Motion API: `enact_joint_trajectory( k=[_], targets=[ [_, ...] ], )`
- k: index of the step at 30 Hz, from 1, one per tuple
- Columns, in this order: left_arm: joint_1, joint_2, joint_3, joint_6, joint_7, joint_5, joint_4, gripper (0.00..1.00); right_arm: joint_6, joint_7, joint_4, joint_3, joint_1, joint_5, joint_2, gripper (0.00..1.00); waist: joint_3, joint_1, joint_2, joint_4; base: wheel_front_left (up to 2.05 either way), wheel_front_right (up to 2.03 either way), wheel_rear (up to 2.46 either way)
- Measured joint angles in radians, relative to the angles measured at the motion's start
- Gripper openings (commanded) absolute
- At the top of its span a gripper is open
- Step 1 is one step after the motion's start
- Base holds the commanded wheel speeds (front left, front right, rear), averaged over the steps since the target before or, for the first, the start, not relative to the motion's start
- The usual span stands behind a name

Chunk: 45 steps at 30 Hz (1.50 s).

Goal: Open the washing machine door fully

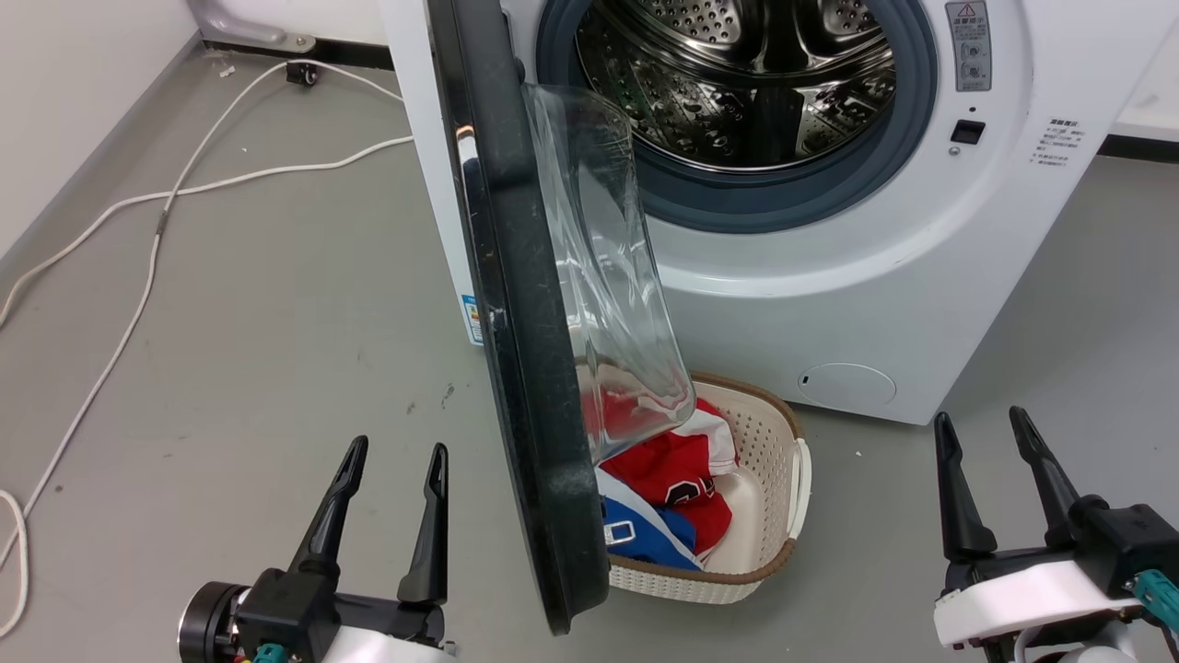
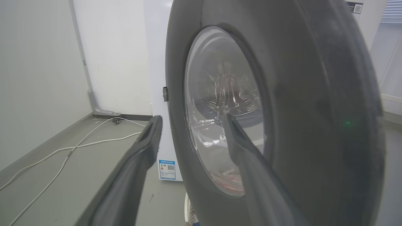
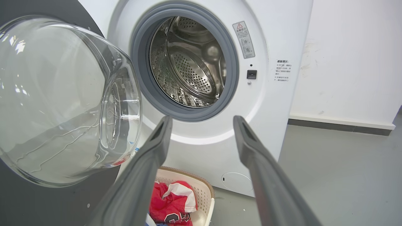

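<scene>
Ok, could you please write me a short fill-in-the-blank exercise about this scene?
1. The washing machine door stands ____, swung away from the washing machine.
2. The basket on the floor holds red, white and ____ clothes.
3. The left tool and the right tool are open and grip ____.
Missing words: open; blue; nothing.

The washing machine (image 1: 829,304) stands ahead of me, its door (image 1: 525,368) hinged at its left side and standing out edge-on toward me. The basket (image 1: 783,442) sits on the floor (image 1: 276,368) before the machine, just right of the door, with clothes (image 1: 677,465) in it. My left gripper (image 1: 400,447) is left of the door, my right gripper (image 1: 979,416) right of the basket. A cable (image 1: 147,267) lies on the floor far left.
</scene>
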Motion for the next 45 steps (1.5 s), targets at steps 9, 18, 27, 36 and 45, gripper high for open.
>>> enact_joint_trajectory(
  k=[9, 18, 27, 36, 45],
  targets=[
    [0.001, 0.0, -0.003, -0.001, 0.0, -0.001, -0.002, 0.0, 0.0, 0.0, 0.0, -0.002, 0.001, -0.006, 0.002, 1.0, -0.002, 0.0, 0.0, 0.002, 0.0, 0.0, 0.0],
    [-0.019, 0.0, 0.039, 0.013, 0.0, -0.006, -0.067, 0.0, 0.0, 0.0, 0.003, -0.013, 0.002, -0.005, 0.003, 1.0, -0.003, 0.0, 0.0, 0.008, 0.0, 0.0, 0.0],
    [-0.156, 0.0, 0.11, 0.025, 0.0, -0.008, -0.229, 0.0, 0.0, 0.0, 0.013, -0.013, 0.001, 0.011, 0.003, 1.0, -0.005, 0.0001, 0.0, 0.017, 0.0, 0.0, 0.0],
    [-0.287, 0.0, 0.047, -0.009, -0.001, 0.009, -0.387, 0.0, 0.0, 0.0, 0.031, -0.001, 0.0, 0.025, 0.003, 1.0, -0.009, 0.0001, 0.0, 0.011, 0.0, 0.0, 0.0],
    [-0.25, 0.007, -0.177, -0.052, -0.001, 0.007, -0.328, 0.0, 0.0, 0.0, 0.038, -0.005, 0.0, 0.034, 0.003, 1.0, -0.015, 0.0001, 0.0, 0.005, 0.0, 0.0, 0.0]
  ],
)
